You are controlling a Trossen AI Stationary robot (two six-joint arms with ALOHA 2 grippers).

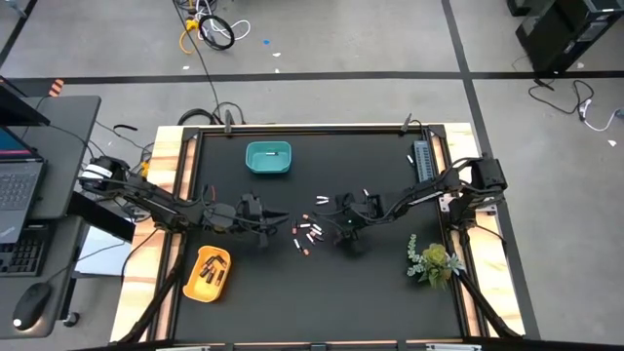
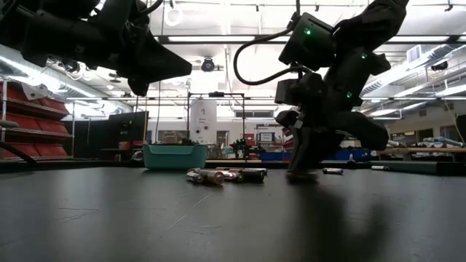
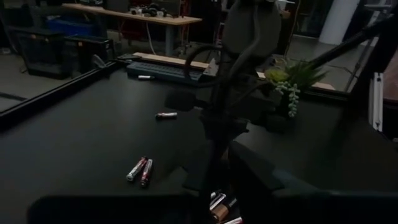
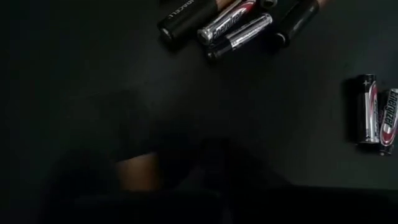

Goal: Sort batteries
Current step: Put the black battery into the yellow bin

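Note:
Several slim batteries [image 1: 307, 234] lie in a loose cluster mid-table, seen also in the low view as batteries [image 2: 226, 175]. A few more batteries [image 1: 322, 200] lie toward the far side. My right gripper [image 1: 346, 237] is down at the table just right of the cluster and shut on a battery; its wrist view shows other batteries [image 4: 230, 22] ahead. My left gripper [image 1: 263, 220] hangs open above the table, left of the cluster, holding nothing. A teal bin [image 1: 268, 158] holds one pale battery. A yellow bin [image 1: 208, 273] holds dark ones. My right gripper holds a battery whose copper-coloured part [image 4: 146, 174] shows between its two dark fingers. The fingers come from above, pointing down, with their tips at the table [image 2: 302, 173]. The fingers themselves hide the rest of the battery.
A grey ribbed strip [image 1: 422, 161] lies by the far right edge and a small green plant [image 1: 434, 261] stands near the right edge. Two batteries [image 4: 373, 109] lie side by side close to my right gripper. Wooden rails frame the black table [image 1: 390, 292].

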